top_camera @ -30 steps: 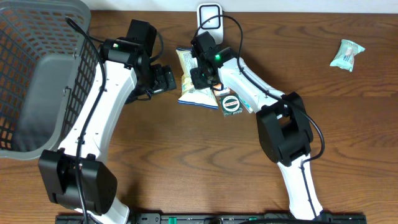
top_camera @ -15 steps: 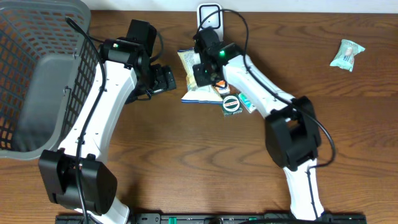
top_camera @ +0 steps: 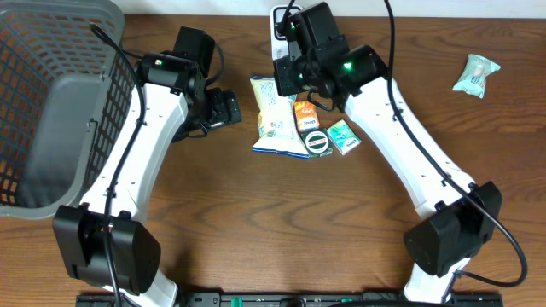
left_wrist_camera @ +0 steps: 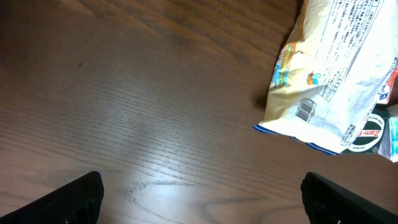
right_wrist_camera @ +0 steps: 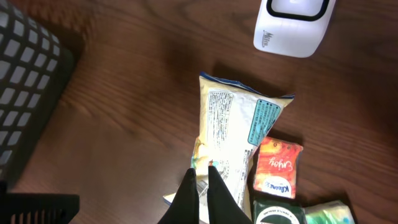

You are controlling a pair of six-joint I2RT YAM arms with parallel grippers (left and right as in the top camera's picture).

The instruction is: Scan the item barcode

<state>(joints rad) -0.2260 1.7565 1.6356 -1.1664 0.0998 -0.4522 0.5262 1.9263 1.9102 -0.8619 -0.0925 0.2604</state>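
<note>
A pale yellow snack bag (top_camera: pixel 277 119) lies flat on the wooden table, printed back up, with a small barcode (left_wrist_camera: pixel 306 109) near its lower edge. My right gripper (right_wrist_camera: pixel 202 171) hangs well above the bag, its black fingers pressed together with nothing between them. The white scanner (right_wrist_camera: pixel 291 25) stands at the table's far edge behind the bag, partly covered by the right arm in the overhead view. My left gripper (left_wrist_camera: pixel 200 202) is wide open over bare wood to the left of the bag, holding nothing.
An orange packet (top_camera: pixel 305 115), a square green packet (top_camera: pixel 317 142) and a teal packet (top_camera: pixel 343 136) crowd the bag's right side. A grey mesh basket (top_camera: pixel 51 102) fills the far left. Another pale teal packet (top_camera: pixel 476 74) lies at the far right.
The right gripper has come off the bag, closed fully and risen, its arm swinging out to the right. The bag has slid slightly right and turned. The left arm has not moved.
</note>
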